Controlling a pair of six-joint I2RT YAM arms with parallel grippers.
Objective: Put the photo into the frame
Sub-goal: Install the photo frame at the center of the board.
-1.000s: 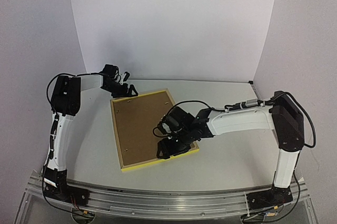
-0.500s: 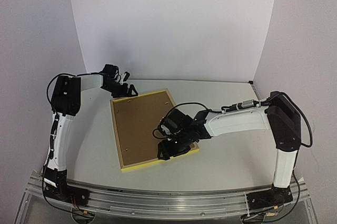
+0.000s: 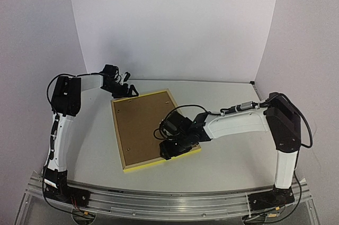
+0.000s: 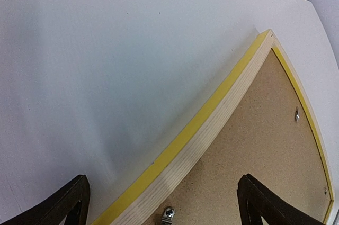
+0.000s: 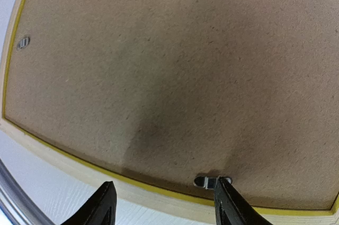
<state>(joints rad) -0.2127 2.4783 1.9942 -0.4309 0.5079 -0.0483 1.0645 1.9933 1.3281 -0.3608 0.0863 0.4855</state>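
Backing board (image 3: 139, 127) fills the face-down frame (image 3: 143, 164) at mid-table; the photo is unseen, presumably beneath. Right gripper (image 5: 165, 188), spread, hovers over a tab (image 5: 212, 181) at five o'clock. Left gripper (image 4: 163, 182), spread, straddles the eleven o'clock corner. Securing the tabs likely remains.

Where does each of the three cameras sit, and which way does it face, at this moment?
Top external: above and behind the bases, looking down on the white table; both arms show whole, left gripper and right gripper at the yellow-edged wooden frame.
Left wrist: on the left arm, looking down along one frame edge to a corner; two dark fingers show.
Right wrist: looking down on the brown fibreboard backing and a small metal clip; two fingers show.
Shared: all three show frame and backing.
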